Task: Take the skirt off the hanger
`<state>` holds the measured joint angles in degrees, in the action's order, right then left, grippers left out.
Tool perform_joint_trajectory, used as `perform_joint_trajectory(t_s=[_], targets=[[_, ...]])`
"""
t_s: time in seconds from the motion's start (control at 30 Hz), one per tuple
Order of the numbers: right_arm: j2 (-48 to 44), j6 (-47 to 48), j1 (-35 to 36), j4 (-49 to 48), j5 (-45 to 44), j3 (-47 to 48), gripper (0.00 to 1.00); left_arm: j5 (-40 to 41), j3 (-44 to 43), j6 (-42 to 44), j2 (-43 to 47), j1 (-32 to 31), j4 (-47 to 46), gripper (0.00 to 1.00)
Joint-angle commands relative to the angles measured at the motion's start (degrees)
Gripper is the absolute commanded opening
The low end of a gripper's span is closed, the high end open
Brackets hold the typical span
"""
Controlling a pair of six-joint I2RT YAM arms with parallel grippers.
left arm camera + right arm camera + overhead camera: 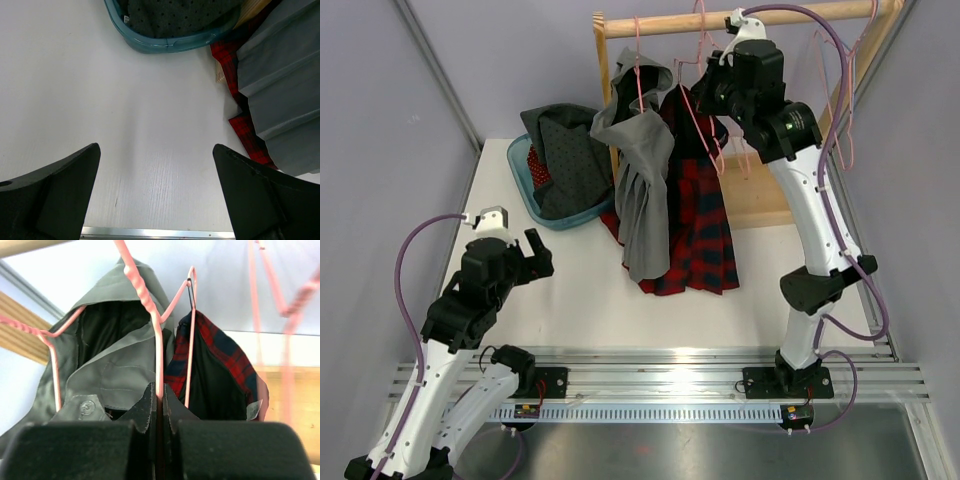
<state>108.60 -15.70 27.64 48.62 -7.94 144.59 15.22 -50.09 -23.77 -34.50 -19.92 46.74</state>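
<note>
The right pincer (705, 80) is raised to the wooden rail (720, 20) of the clothes rack, directly above the top of the skirt (710, 220). In the right wrist view the skirt's tartan waist (225, 350) sits just right of the fingertips and the grey garment (115, 370) just left of them. The skirt hangs from the hanger (190, 340), with that grey garment (640, 190) overlapping its left side and its hem reaching down to the tabletop (570, 290).

The left pincer (538, 252) hangs well above the white tabletop, well apart from the skirt. Its wrist view shows the red hem (247, 130) and grey cloth (285, 75) off to the right.

A teal basket (520, 180) stands on the tabletop behind the left arm, holding a dark dotted garment (565, 150). More pink hangers hang from the rail at the right. Pale lilac walls (470, 60) close in the space, and a metal track (670, 375) runs along the near edge.

The right pincer (159, 390) is squeezed narrow, gripping a pink wire that appears to join the skirt's hanger. The left pincer (155, 150) is spread wide, holding and touching nothing.
</note>
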Motion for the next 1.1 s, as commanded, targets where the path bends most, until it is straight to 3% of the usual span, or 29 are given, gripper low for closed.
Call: perform_joint_trajectory(t_s=[0.0,0.17,0.23,0.47,0.57,0.73,0.93,1.07], targets=[[-7.93,1.91,0.14,-14.51,-6.11,-5.26,0.00,-3.44,-0.10,1.71,0.14,-0.20,-2.62,0.99],[-17.53,1.02,0.14,-25.21,-7.26,-24.05,0.00,-1.43,-3.08,2.67,-4.07,-1.52,-2.97,0.99],[-20.87,1.46,0.05,-28.13,-8.48,-27.16,0.00,0.15,-6.68,3.11,-6.53,-3.89,-3.58,0.99],[-20.79,2.35,0.14,-29.53,-7.97,-23.39,0.00,12.01,-23.99,4.17,-20.57,-20.74,-4.29,0.99],[-20.18,2.17,0.14,-28.15,-7.44,-20.60,0.00,13.34,-29.36,3.64,-25.51,-24.71,-4.38,0.99],[-23.77,-0.02,0.14,-28.31,-7.09,-25.49,0.00,13.26,-31.13,4.34,-28.51,-32.53,-9.63,0.99],[-32.74,-3.89,0.22,-32.53,-6.74,-42.52,0.00,17.20,-28.76,6.71,-35.27,-49.12,-18.51,0.99],[-38.44,-5.56,0.49,-35.26,-4.72,-49.22,0.00,17.48,-26.65,7.68,-38.53,-54.33,-27.82,0.99]])
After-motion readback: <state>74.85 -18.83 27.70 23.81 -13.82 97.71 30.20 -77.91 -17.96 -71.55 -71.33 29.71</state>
